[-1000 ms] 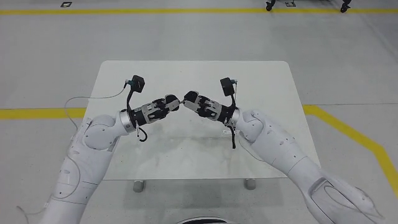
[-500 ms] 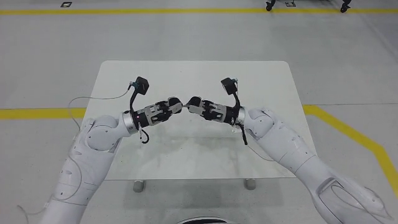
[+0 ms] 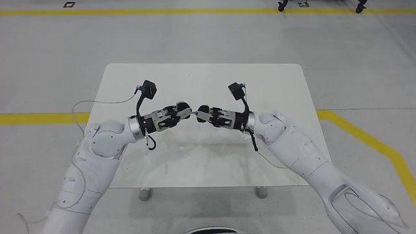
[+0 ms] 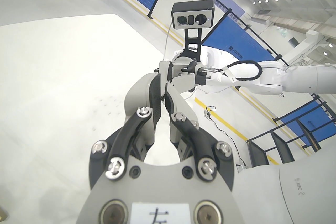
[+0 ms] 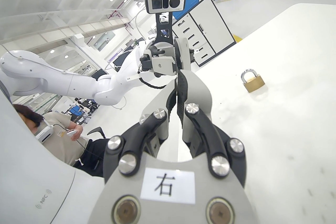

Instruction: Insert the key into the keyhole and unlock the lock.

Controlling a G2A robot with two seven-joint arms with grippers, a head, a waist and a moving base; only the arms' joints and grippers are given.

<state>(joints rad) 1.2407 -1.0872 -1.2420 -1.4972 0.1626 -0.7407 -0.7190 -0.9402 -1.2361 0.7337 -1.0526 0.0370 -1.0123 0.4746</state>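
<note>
Looking down from the top view, I have the left hand (image 3: 186,112) and the right hand (image 3: 201,112) tip to tip at the middle of the frame, above the white surface (image 3: 260,81). Both are closed, ribbed pads pressed together. I cannot tell whether a key is pinched in either.

The padlock (image 5: 252,81) lies on the surface in the right wrist view, apart from the right hand and off to one side of its line. It has a brass body with a steel shackle (image 5: 247,73), which looks shut. I cannot make out where its keyhole sits.

I judge the padlock small, dense and rigid. Its smooth faces would likely skate on this slick top if nudged. I would clamp one hand across the flat faces of the body, leaving the end opposite the shackle free. A key would be thin and stiff, best pinched by its bow with the blade sticking straight out.
</note>
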